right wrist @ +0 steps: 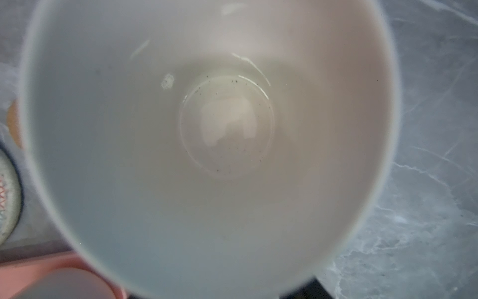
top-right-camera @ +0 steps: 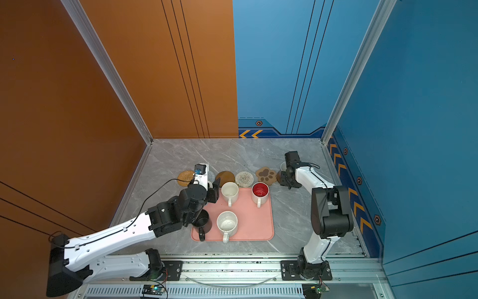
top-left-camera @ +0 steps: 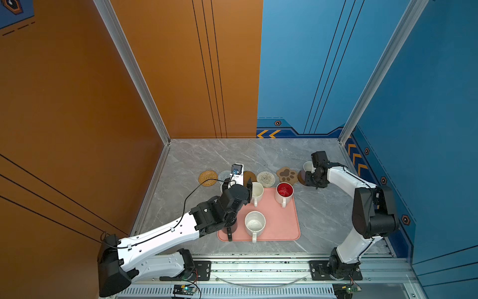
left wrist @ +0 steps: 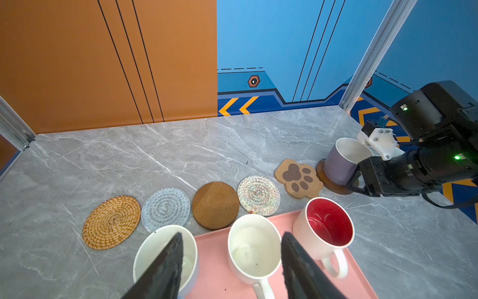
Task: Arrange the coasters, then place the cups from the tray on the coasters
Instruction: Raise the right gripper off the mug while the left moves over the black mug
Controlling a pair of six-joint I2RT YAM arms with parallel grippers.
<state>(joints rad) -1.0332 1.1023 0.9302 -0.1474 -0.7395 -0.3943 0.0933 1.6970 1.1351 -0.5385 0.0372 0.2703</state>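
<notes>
1. I am watching the right claw (left wrist: 355,178) sitting at the lavender cup (left wrist: 338,165), which is standing on the far-right brown coaster (left wrist: 333,186). I cannot tell whether it is gripping.
2. The left claw (left wrist: 231,234) is hanging part open and empty, with one finger over the light blue cup (left wrist: 152,251) at the far left corner of the tray (left wrist: 214,271).
3. Five bare coasters are lying in a row beyond the tray: orange coaster (left wrist: 112,222), grey coaster (left wrist: 165,208), middle brown coaster (left wrist: 216,205), beige coaster (left wrist: 258,195), paw coaster (left wrist: 297,178).
4. I am judging one cup placed and five waiting: the light blue cup, plus plain white cup (left wrist: 253,248), red-lined cup (left wrist: 328,225), speckled cup (top-left-camera: 254,223) and black cup (top-right-camera: 204,224).
</notes>
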